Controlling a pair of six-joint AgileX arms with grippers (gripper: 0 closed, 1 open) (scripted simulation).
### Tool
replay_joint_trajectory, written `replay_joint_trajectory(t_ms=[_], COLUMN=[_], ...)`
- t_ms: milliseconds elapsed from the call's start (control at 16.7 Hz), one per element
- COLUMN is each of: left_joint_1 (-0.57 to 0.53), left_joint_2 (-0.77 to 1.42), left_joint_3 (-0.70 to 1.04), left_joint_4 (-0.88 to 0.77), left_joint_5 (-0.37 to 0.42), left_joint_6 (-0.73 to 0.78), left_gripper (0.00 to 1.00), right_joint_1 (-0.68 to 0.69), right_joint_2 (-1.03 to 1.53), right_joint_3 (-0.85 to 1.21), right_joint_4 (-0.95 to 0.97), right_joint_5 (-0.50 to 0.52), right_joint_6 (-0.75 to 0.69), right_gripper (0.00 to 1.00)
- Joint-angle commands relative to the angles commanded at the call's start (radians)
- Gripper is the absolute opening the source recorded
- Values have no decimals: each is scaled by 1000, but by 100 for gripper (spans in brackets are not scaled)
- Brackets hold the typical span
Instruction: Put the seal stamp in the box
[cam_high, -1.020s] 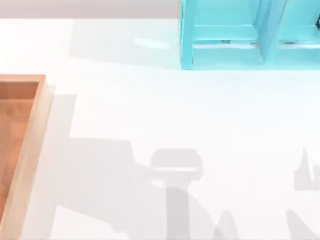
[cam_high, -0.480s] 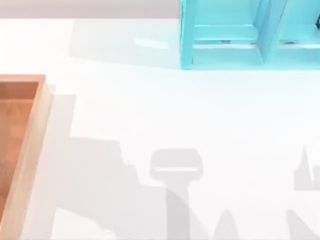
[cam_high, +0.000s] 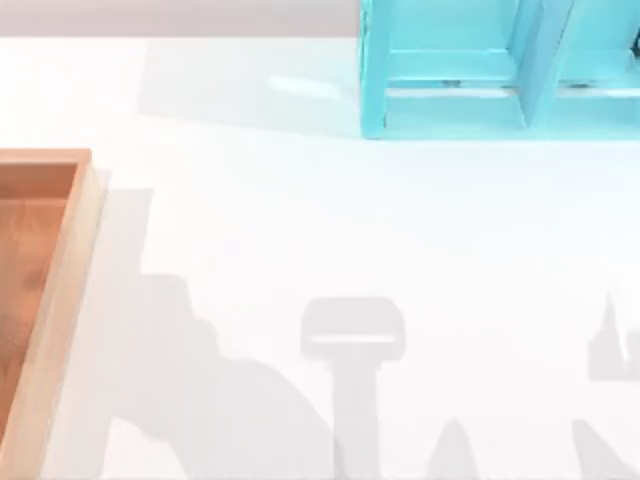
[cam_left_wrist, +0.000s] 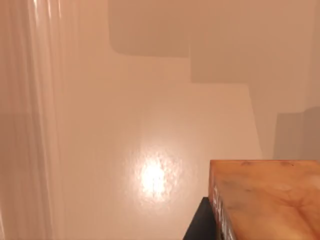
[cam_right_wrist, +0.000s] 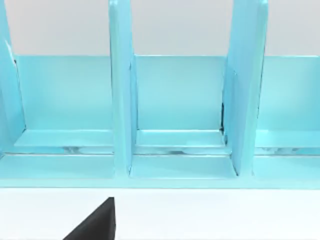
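Vs. 1 s ago: big grey shadow at lower left of bench (cam_high: 350, 220) pulled back toward left and near edge; 1 box (cam_high: 60, 300) at left edge and 1 turquoise shelf unit (cam_high: 450, 100) at far right unmoved. In left wrist view, 1 seal stamp (cam_left_wrist: 265, 200) gripped close up by left gripper (cam_left_wrist: 212, 225), dark fingers (cam_left_wrist: 199, 226) pressed to its side, above a glossy peach surface; pale marks on stamp's side unreadable. Right gripper (cam_right_wrist: 95, 224) parked facing shelf unit's 3 open bays, open or closed: can't tell.

We see the large shallow wooden box (cam_high: 62, 268) – light tan rim, orange-brown grained inside. The reddish-brown mottled seal stamp (cam_left_wrist: 270, 197) looks glossy, polished. The turquoise painted shelf unit (cam_right_wrist: 175, 115) and the smooth white table (cam_high: 330, 230) – both faintly shiny.
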Motion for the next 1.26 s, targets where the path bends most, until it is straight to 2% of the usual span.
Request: replay_joint_trajectory(t_ms=[120,900,1260], left_joint_1=[0,0,0], left_joint_2=[0,0,0], left_joint_3=[0,0,0], left_joint_4=[0,0,0], left_joint_5=[0,0,0], left_joint_6=[0,0,0], left_gripper=[0,98,100], right_joint_1=[0,0,0], right_joint_2=[0,0,0], right_joint_3=[0,0,0], right_joint_4=[0,0,0], right_joint_5=[0,0,0], right_joint_6=[0,0,0], right_gripper=[100,100,100])
